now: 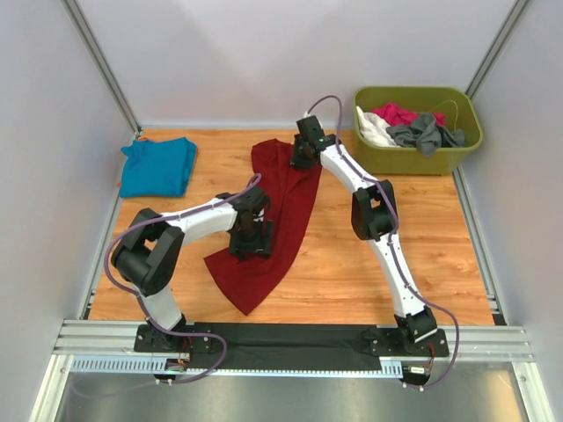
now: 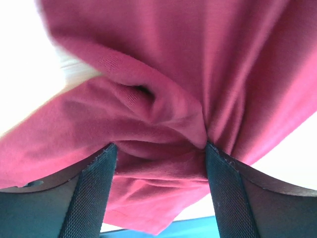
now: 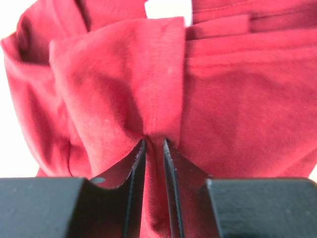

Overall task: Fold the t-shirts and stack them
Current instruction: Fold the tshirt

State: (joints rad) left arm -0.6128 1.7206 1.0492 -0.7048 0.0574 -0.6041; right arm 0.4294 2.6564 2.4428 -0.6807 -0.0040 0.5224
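The dark red t-shirt [image 1: 283, 204] lies crumpled in a long diagonal strip across the middle of the wooden table. My right gripper [image 1: 302, 158] is at its far end and is shut on a fold of the red cloth [image 3: 153, 145]. My left gripper [image 1: 251, 244] is low over the shirt's near part. Its jaws stand wide apart, with bunched red cloth [image 2: 163, 124] between them [image 2: 157, 153]. The teal-blue t-shirt [image 1: 158, 165] lies folded at the far left of the table, away from both grippers.
An olive-green bin [image 1: 457, 160] at the back right holds pink [image 1: 396, 114], white [image 1: 374, 130] and dark grey [image 1: 427, 134] garments. White walls close in the table on the left, right and back. A metal rail [image 1: 290, 338] runs along the near edge.
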